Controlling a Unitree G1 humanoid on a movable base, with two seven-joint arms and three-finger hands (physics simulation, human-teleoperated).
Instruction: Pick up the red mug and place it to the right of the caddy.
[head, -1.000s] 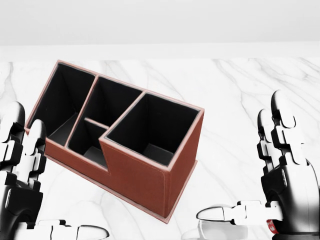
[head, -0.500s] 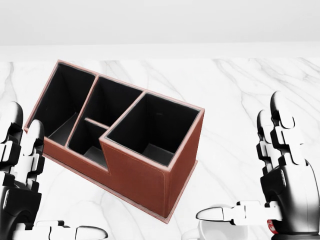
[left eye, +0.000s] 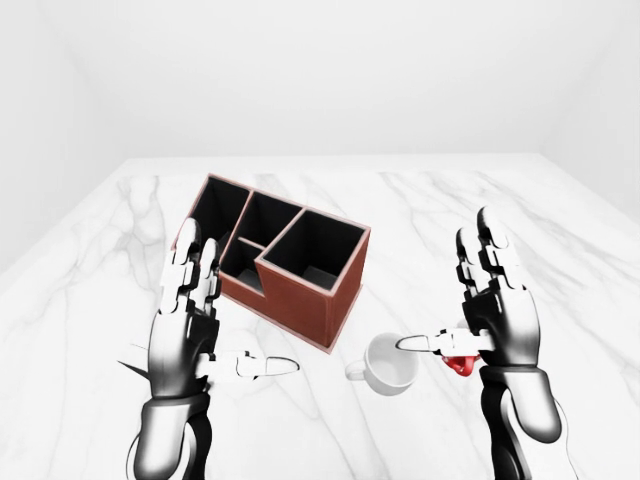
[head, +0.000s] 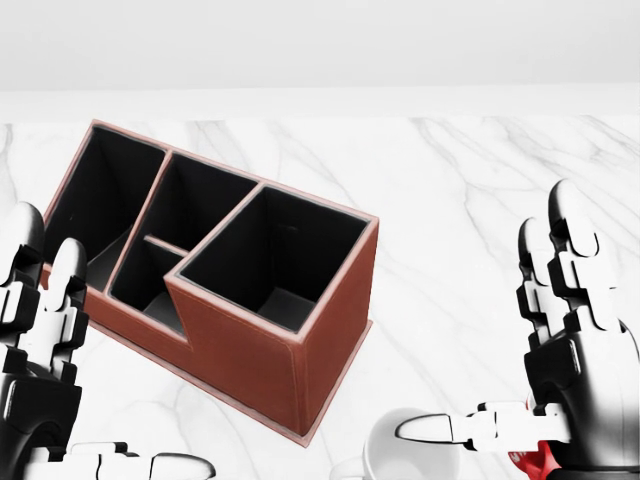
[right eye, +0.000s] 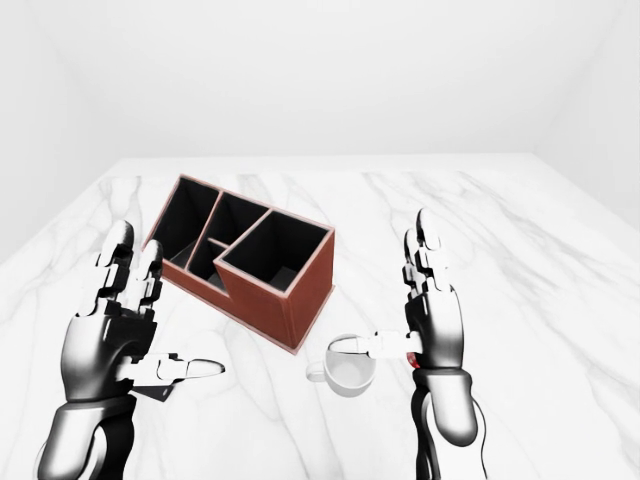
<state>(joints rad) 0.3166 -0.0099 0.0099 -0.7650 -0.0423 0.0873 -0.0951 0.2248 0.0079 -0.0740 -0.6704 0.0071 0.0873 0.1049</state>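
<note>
The red mug (left eye: 461, 364) shows only as a small red patch behind my right hand's palm, at the lower right of the left-eye view; most of it is hidden. It also peeks out at the bottom of the head view as a red sliver (head: 535, 461). My right hand (left eye: 448, 290) stands open, fingers up and thumb pointing left, in front of that mug and not closed on it. The brown caddy (left eye: 318, 297) with black compartments sits left of centre on the marble. My left hand (left eye: 236, 318) is open beside the caddy's left end, holding nothing.
A white mug (left eye: 392, 362) stands between the caddy and the red mug, under my right thumb. The white marble table (left eye: 560, 260) stretches to the right of the caddy and ends at a pale wall at the top.
The whole head view has shifted: the caddy sits further left, and more of the white mug's rim and the red mug show at the bottom. The camera moved. Both hands stay open.
</note>
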